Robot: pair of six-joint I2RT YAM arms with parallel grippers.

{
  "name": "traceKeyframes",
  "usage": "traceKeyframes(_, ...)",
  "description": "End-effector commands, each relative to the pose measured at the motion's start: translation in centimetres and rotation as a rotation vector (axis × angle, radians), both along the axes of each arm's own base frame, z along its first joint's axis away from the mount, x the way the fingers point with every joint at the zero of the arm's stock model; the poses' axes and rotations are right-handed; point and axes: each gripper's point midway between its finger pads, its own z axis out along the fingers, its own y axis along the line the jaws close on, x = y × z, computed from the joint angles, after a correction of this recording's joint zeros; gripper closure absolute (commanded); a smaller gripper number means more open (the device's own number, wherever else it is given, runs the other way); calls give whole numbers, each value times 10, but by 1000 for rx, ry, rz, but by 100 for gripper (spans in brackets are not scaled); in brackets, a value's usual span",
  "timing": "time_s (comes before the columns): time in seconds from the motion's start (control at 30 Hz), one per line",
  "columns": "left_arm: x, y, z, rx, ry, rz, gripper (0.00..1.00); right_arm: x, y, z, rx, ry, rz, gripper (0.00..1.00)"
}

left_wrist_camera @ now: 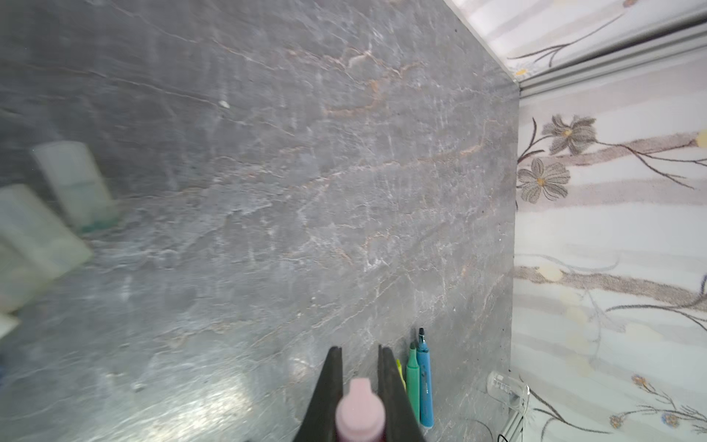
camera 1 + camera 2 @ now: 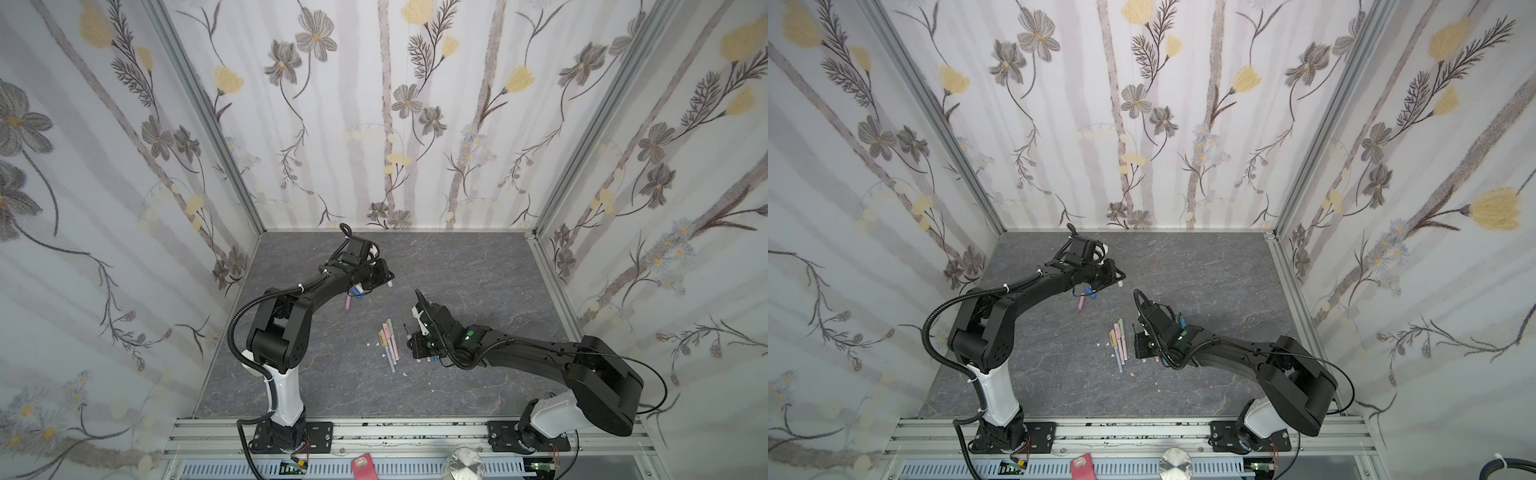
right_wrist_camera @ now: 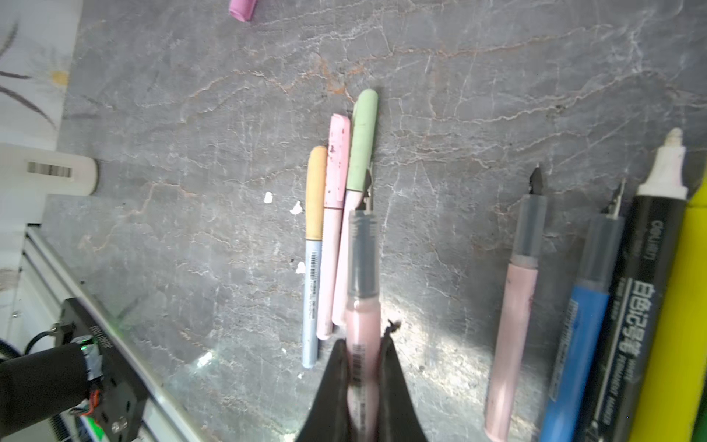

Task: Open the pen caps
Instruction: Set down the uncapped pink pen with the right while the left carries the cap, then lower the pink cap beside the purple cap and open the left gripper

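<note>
My left gripper (image 1: 359, 350) is shut on a pink pen cap (image 1: 359, 413), held above the grey floor near the back left (image 2: 389, 280). My right gripper (image 3: 363, 344) is shut on the barrel of a pink pen (image 3: 361, 302) whose grey neck and dark tip are bare; in a top view it hangs right of the pen cluster (image 2: 411, 340). Below it lie three capped pens: orange cap (image 3: 316, 191), pink cap (image 3: 338, 160), green cap (image 3: 363, 141). Uncapped pink (image 3: 512, 306), blue (image 3: 581, 329), black-white (image 3: 646, 275) and yellow (image 3: 685, 313) pens lie beside them.
Loose pink (image 2: 348, 302) and blue (image 2: 358, 291) caps lie under the left arm. Green (image 1: 412, 382) and blue (image 1: 424, 382) uncapped pens lie by the right arm. Small white flecks (image 3: 268, 197) dot the grey floor (image 2: 457, 270). Patterned walls enclose three sides.
</note>
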Motion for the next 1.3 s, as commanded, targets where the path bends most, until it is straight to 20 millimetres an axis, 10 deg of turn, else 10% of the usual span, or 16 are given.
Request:
traceKeyframes(0.0,-2,30,6,46,-21,18,100,4,-19,-17,-113,10,-82,100)
traceKeyframes(0.2,-26,106,-9,106,16,117,100,8,-26,-32,-185,13,-129,100)
traceKeyframes(0.4,-49,139,-30,131,53,153,100,12,-25,-45,-241,19,-141,97)
traceKeyframes(1.27,-45,155,-94,189,134,169,100,20,-29,-27,-285,-45,-171,76)
